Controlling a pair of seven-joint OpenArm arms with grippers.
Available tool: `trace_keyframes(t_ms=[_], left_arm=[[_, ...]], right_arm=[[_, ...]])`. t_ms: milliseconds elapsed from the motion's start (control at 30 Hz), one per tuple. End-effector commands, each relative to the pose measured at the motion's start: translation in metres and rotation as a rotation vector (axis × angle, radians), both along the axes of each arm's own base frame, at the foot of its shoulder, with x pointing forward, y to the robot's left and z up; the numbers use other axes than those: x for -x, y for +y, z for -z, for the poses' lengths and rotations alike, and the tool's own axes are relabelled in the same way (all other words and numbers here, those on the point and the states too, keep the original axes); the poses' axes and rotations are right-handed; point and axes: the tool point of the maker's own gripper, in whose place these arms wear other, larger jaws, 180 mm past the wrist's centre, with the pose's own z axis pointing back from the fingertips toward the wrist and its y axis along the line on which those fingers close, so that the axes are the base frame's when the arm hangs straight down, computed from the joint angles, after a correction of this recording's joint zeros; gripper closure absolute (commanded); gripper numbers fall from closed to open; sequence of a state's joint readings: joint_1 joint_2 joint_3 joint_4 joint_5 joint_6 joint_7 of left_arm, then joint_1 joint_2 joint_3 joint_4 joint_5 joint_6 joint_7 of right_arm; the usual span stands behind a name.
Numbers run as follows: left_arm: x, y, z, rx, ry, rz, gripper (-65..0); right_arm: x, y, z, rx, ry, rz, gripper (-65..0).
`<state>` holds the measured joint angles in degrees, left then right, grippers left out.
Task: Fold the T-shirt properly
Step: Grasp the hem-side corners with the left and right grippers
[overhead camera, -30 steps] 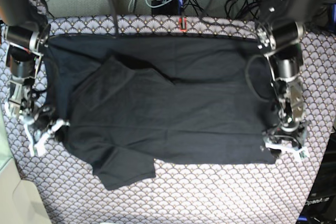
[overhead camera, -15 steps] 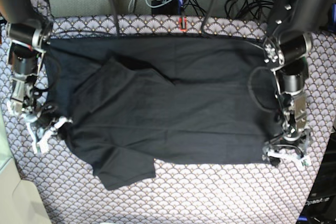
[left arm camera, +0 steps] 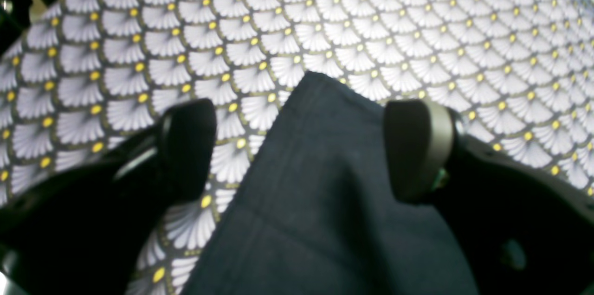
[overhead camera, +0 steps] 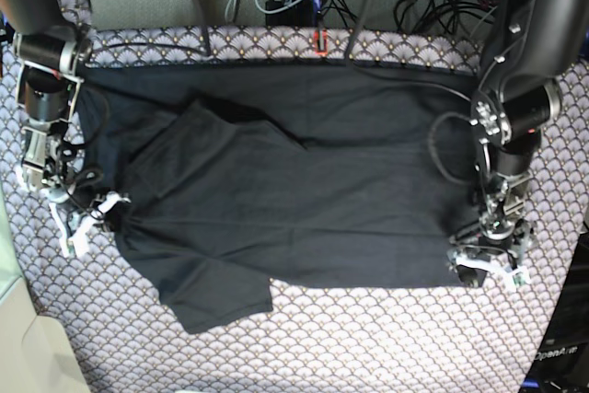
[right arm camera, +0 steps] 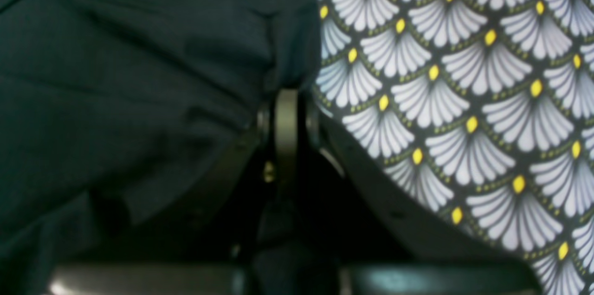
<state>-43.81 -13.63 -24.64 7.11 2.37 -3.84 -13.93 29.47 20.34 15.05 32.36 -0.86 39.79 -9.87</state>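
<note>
Lying spread on the patterned counter, the T-shirt. Pinching its shoulder edge with right fingers pressed together; straddling the hem corner with left fingers spread wide, likely readying a fold.

The T-shirt was plain charcoal-black; the cloth beneath bore white scallop fans with yellow dots.

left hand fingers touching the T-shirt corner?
Cannot tell. Left wrist view: left hand open, T-shirt corner between the fingers; one overlaps the fabric edge, contact unclear.
</note>
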Motion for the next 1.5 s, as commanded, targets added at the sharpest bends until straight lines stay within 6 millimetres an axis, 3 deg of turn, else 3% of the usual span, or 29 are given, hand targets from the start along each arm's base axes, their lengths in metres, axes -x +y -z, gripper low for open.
trace_keyframes(t_ms=[0, 200, 367, 567, 900, 1100, 1300, 1467], left_arm=[[-0.009, 0.005, -0.018, -0.019, -0.054, -0.003, -55.2], [0.021, 0.021, 0.014, -0.074, 0.038, -0.066, -55.2], [0.032, 0.021, 0.027, -0.074, 0.065, -0.064, -55.2], [0.032, 0.017, 0.028, -0.068, 0.067, -0.059, -54.2], [0.037, 0.016, 0.034, -0.07, 0.078, -0.056, -17.9], [0.038, 0.016, 0.036, -0.068, 0.082, -0.056, -13.6], [0.038, 0.013, 0.037, -0.063, 0.078, -0.057, -0.4], [0.036, 0.005, 0.038, -0.054, 0.077, -0.047, 0.0]], right_arm=[[-0.017, -0.01, -0.026, 0.005, -0.074, 0.013, 0.0], [-0.008, -0.014, -0.018, 0.01, -0.055, 0.016, 0.0], [-0.006, -0.014, -0.015, 0.011, -0.049, 0.015, 0.0], [-0.006, -0.014, -0.015, 0.011, -0.049, 0.015, 0.0], [-0.006, -0.014, -0.015, 0.01, -0.049, 0.017, 0.0], [-0.006, -0.014, -0.015, 0.01, -0.049, 0.018, 0.0], [-0.005, -0.014, -0.014, 0.01, -0.046, 0.016, 0.0], [-0.005, -0.014, -0.015, 0.01, -0.048, 0.017, 0.0]])
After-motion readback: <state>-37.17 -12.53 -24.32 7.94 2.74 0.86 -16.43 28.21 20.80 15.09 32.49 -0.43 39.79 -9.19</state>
